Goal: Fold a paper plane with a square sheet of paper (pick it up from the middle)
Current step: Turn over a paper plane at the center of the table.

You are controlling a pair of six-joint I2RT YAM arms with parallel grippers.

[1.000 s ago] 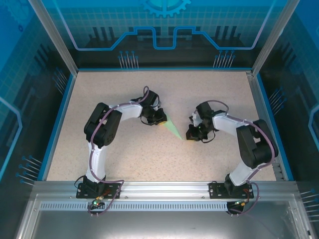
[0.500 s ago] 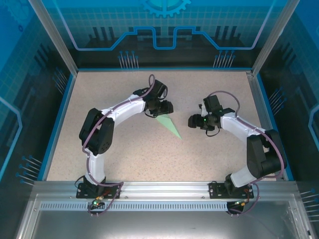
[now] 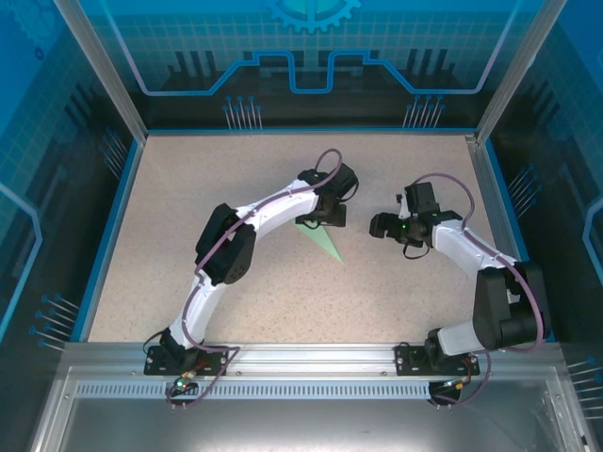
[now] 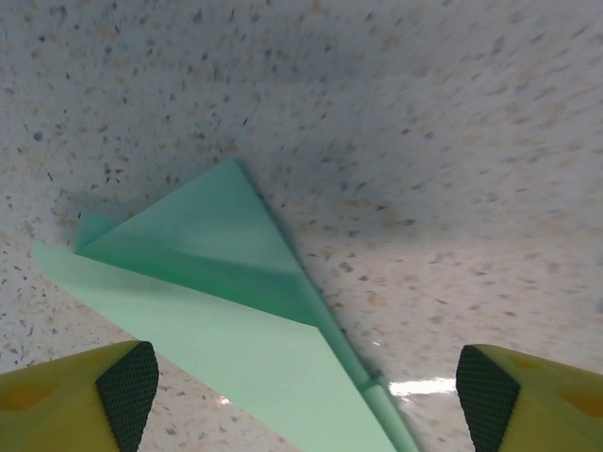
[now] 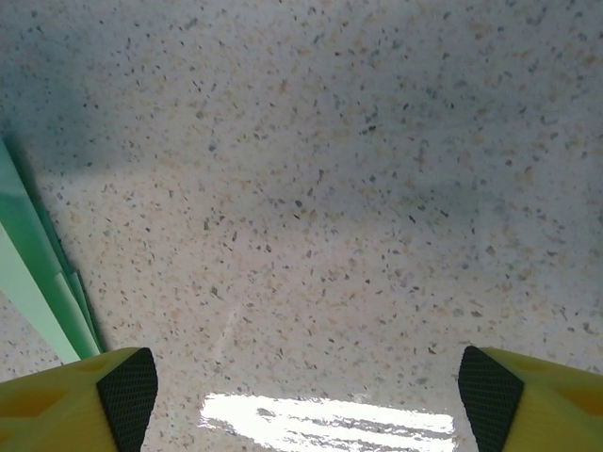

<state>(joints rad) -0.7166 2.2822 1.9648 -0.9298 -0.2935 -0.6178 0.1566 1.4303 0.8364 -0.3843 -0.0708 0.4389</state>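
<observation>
Paper plane (image 3: 321,240) pale mint green. Table (image 3: 217,169) beige, dark speckles. Left tool (image 4: 306,394), right tool (image 5: 308,395): fingers (image 4: 57,405) yellow, pads (image 4: 127,391) black.

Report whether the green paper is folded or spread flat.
Folded. The paper plane lies on the table as a narrow pointed dart with overlapping layers.

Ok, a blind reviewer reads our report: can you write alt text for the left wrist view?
A folded pale mint-green paper plane lies on a speckled table, narrowing toward the bottom edge. The left gripper's yellow fingers, black-padded, stand wide apart in the bottom corners, holding nothing.
</observation>
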